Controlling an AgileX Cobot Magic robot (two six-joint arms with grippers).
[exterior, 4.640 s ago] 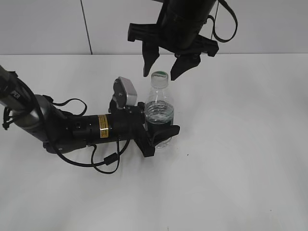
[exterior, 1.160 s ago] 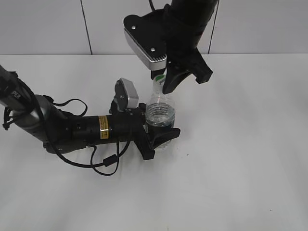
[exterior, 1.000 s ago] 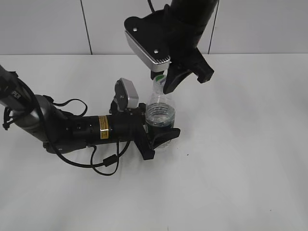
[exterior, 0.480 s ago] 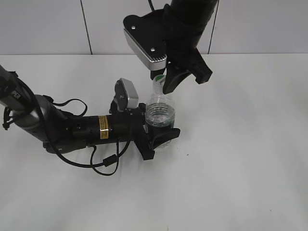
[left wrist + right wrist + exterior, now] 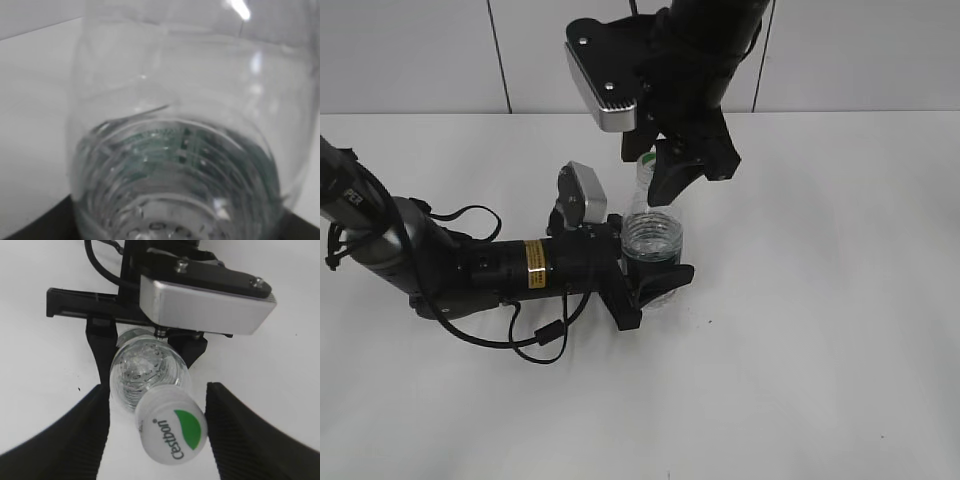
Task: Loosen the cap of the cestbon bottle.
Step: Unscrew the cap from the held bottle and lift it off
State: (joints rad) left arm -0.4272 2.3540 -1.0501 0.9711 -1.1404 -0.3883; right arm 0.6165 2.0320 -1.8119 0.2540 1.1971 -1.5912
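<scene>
The clear cestbon bottle [image 5: 650, 238] stands upright on the white table, water inside. My left gripper [image 5: 655, 282] lies along the table and is shut on the bottle's lower body; the bottle [image 5: 175, 150] fills the left wrist view. From above, my right gripper [image 5: 654, 172] hangs over the neck. In the right wrist view the white cap [image 5: 172, 432] with its green patch sits between the black fingers [image 5: 75, 440]. A gap shows on the left side, and the right finger stands close beside the cap. The jaws are open.
The white table [image 5: 820, 300] meets a pale tiled wall at the back. The left arm's black cable [image 5: 545, 335] loops on the table in front of the arm. A small dark speck [image 5: 705, 320] lies right of the bottle.
The right gripper's jaws are as far open as before, and the wrist has turned, its camera housing swinging a little left. The left gripper and bottle have stayed put.
</scene>
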